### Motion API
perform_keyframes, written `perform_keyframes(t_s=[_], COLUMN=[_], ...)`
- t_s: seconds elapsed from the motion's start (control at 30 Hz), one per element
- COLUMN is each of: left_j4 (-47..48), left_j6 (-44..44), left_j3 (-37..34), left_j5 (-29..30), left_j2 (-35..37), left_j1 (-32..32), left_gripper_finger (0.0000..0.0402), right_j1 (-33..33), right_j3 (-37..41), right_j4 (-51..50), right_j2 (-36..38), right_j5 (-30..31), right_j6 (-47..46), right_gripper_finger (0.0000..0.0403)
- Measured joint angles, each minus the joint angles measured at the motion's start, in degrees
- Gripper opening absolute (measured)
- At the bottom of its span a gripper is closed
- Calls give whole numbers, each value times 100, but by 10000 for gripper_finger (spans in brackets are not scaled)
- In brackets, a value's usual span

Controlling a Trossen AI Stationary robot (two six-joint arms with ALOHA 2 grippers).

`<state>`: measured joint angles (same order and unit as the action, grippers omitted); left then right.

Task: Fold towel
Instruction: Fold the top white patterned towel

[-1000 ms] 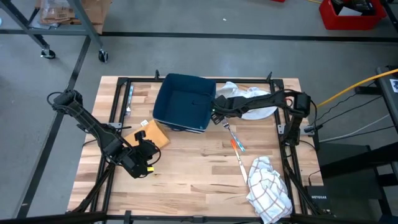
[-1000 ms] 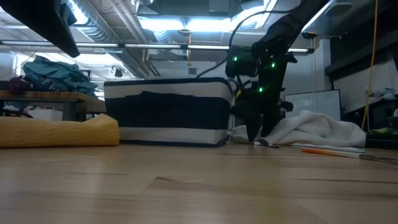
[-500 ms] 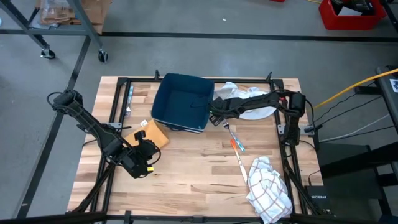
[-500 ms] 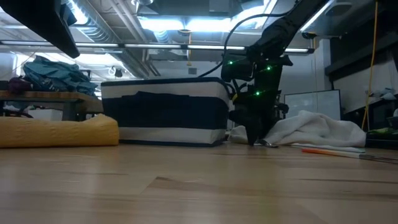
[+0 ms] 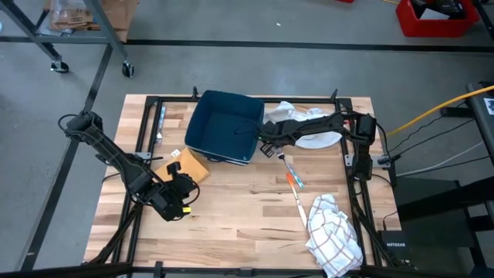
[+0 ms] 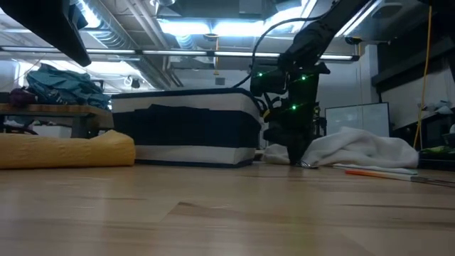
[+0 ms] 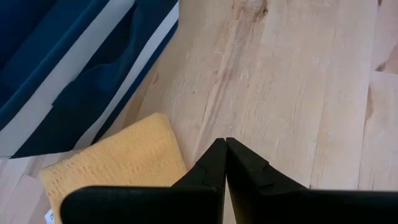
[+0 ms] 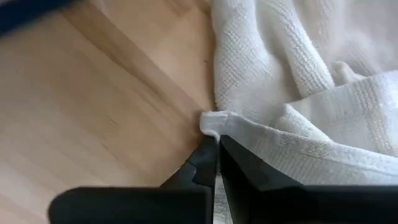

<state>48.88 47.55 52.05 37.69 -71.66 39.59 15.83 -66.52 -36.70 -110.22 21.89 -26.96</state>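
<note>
High view: your right gripper (image 5: pixel 265 147) sits at the table's far middle, just beside the blue bin (image 5: pixel 224 127) on its 3 o'clock side, with the white towel (image 5: pixel 312 127) trailing from the jaws toward 2 o'clock, back along the arm. The right wrist view shows the fingers (image 8: pixel 208 163) drawn together with a folded corner of the towel (image 8: pixel 292 81) at their tips; you appear to have it pinched, though how much cloth lies between the pads is hidden. The towel's bulk is heaped, not spread, its long axis running roughly 9 to 3 o'clock along the far edge. Judged from this, a pull toward 6 o'clock would run close by the utensils (image 5: pixel 292 181) lying just near-side of the jaws. Your left gripper (image 7: pixel 225 163), clenched on nothing, waits at the near left beside the yellow cloth (image 5: pixel 189 166), well apart from the towel. A checked cloth (image 5: pixel 332 232) lies at the near right.
</note>
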Motion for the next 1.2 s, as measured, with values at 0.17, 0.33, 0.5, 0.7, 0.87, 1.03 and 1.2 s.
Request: perform_keyframes(t_s=[0.17, 0.33, 0.5, 0.7, 0.87, 1.03, 1.2], left_j4=[0, 0, 0, 0, 0, -6, -159], left_j6=[-2, -2, -2, -2, -2, -2, 32], left_j3=[0, 0, 0, 0, 0, 0, -3], left_j5=[0, 0, 0, 0, 0, 52, 417], left_j2=[-1, -1, -2, -2, -2, -2, -2], left_j1=[0, 0, 0, 0, 0, 0, 0], left_gripper_finger=[4, 4, 4, 4, 4, 4, 4], right_j1=[-1, -4, -25, -263, -572, -921, -1286], right_j3=[-353, -868, -1545, -2686, -3925, -5154, -6439], right_j4=[-674, -1482, -2252, -3544, -4856, -5309, -5338], right_j2=[0, 3, 9, 11, 13, 110, 142], right_j5=[165, 224, 269, 823, 1226, 1459, 1828], right_j6=[28, 31, 31, 33, -27, -273, -301], right_gripper_finger=[8, 4, 3, 2, 1, 1, 0])
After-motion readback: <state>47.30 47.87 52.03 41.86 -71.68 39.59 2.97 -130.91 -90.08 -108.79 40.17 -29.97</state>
